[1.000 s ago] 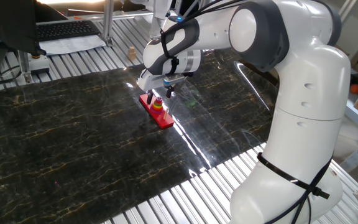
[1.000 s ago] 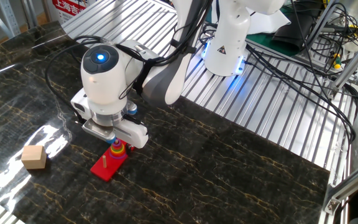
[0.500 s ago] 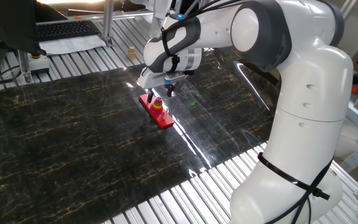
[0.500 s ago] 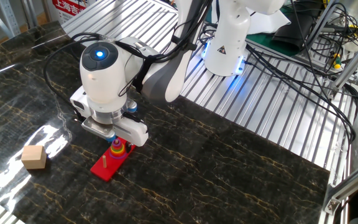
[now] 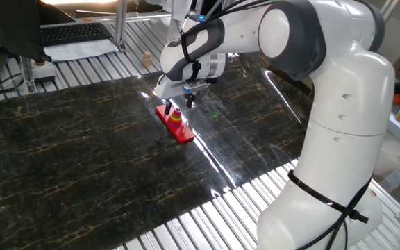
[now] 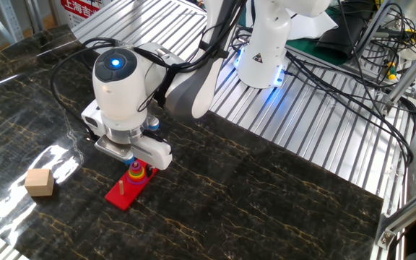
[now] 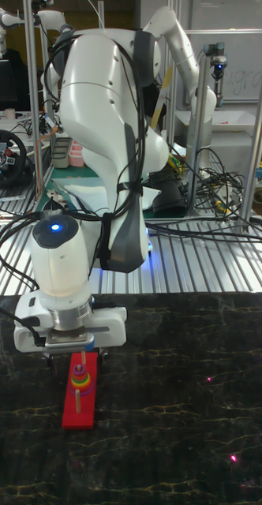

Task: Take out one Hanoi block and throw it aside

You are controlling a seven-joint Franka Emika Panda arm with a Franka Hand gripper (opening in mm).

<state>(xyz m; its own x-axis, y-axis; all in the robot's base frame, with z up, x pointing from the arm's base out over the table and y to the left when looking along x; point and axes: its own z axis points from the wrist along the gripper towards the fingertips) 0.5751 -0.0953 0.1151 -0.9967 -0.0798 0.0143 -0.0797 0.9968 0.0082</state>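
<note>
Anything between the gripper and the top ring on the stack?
Nothing visible. The gripper hangs directly over the ring stack on the red base, fingers either side of the peg top. The Hanoi block tops the stack, uncovered. The wooden cube sits off to the side, apart.

You have on the dark marble-patterned tabletop: one tan wooden cube, well apart from a flat red base. Behind: black keyboard; steering wheel controller.
</note>
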